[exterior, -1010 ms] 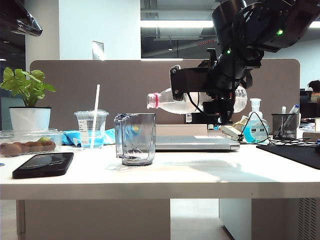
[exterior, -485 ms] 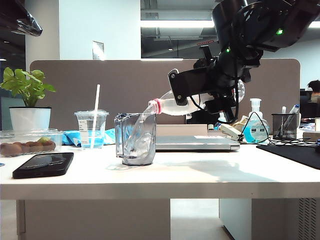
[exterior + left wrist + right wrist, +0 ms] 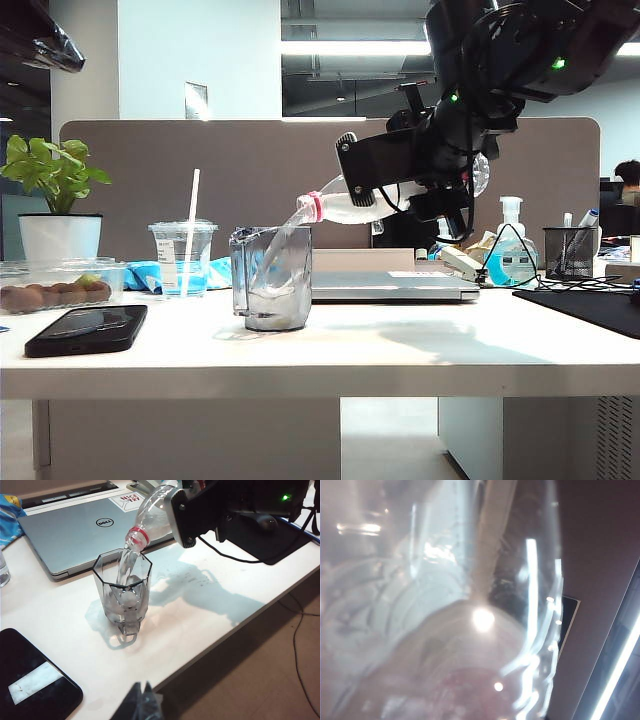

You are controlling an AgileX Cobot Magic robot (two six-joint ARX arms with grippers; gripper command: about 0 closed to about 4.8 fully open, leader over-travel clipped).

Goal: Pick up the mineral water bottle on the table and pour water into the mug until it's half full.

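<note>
Clear plastic bottle (image 3: 345, 208) tips neck-down over the mug (image 3: 270, 277) on the table (image 3: 400, 350), right gripper (image 3: 415, 180) clamped around its body so water streams in; left gripper (image 3: 142, 705) hovers off the table's edge, jaws pressed together.

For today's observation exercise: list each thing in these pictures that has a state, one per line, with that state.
Bottle: uncapped, tilted mouth-down, pouring into the mug.
Mug: upright on the table, partly filled.
Right gripper: shut on the bottle, above the table.
Left gripper: near the table's front edge, holding nothing; shut.
Laptop: closed.
Phone: screen dark.
Straw cup: lidded.
</note>
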